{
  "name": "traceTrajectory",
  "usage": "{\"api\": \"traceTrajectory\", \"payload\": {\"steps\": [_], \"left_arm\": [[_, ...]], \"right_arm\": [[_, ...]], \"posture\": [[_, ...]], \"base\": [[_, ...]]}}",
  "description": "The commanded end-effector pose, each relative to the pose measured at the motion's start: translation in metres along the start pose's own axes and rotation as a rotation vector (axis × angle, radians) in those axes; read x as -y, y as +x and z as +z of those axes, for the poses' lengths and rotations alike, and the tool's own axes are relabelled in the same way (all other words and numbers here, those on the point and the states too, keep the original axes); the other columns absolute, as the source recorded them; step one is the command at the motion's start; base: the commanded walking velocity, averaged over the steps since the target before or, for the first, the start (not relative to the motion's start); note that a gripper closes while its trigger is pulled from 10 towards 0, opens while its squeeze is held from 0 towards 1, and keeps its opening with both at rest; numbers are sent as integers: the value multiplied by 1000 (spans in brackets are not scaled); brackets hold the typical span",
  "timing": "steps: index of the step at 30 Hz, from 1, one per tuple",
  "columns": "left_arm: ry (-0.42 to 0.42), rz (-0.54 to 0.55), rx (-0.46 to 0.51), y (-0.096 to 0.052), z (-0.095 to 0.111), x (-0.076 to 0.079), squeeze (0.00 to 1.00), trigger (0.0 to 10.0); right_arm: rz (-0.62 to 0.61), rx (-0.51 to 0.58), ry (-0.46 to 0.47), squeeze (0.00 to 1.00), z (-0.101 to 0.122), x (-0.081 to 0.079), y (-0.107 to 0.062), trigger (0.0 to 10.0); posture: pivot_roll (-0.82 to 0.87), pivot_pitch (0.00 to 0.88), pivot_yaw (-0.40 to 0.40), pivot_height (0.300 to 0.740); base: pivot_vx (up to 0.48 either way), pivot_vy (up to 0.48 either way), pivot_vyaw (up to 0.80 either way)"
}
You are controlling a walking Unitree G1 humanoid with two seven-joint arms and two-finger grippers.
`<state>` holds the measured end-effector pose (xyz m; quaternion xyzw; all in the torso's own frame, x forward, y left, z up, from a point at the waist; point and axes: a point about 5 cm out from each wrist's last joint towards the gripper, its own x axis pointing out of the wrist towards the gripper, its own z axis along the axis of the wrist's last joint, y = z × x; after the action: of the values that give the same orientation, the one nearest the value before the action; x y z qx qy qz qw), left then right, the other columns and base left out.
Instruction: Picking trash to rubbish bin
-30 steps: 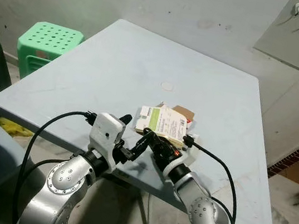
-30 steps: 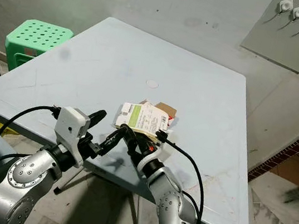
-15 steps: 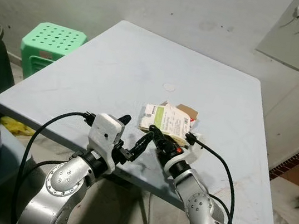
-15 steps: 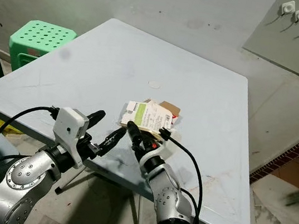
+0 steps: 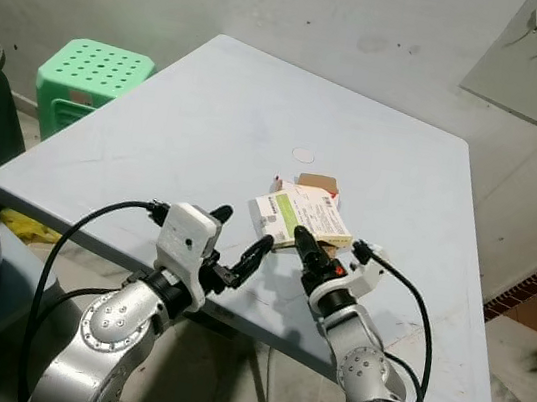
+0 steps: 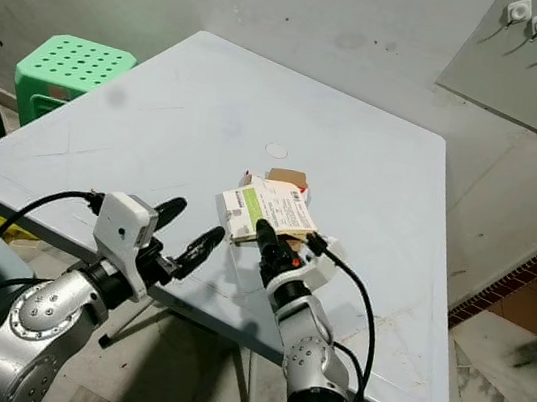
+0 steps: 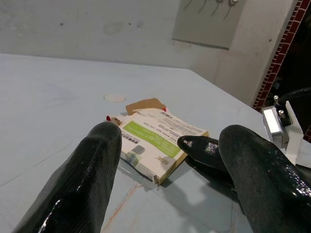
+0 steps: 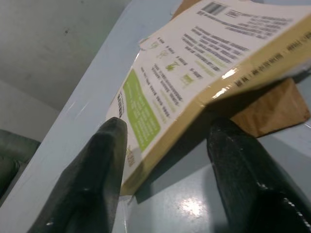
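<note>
Brown card (image 5: 318, 182) half under carton (image 5: 299, 215)

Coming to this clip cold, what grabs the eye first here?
The white and green box lying near the front edge of the pale blue table, on brown card scraps. The right gripper reaches at its near edge with fingers open either side, while the left gripper hovers open just beside it. A green stool stands on the floor at the table's far left.
</note>
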<state>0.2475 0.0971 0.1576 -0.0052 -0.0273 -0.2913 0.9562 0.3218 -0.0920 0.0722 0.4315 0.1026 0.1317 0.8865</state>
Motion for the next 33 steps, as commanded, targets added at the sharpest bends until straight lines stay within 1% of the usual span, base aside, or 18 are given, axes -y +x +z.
{"api": "traceTrajectory", "payload": {"steps": [1,33], "left_arm": [[1,-19,17,1,5,5,0,10000],[-2,-16,17,1,5,3,0,10000]], "right_arm": [[33,19,32,0,-2,-13,8,0],[34,45,29,0,0,-12,9,0]], "posture": [[67,64,-162,740],[61,80,-159,740]], "base": [[0,0,0],[0,0,0]]}}
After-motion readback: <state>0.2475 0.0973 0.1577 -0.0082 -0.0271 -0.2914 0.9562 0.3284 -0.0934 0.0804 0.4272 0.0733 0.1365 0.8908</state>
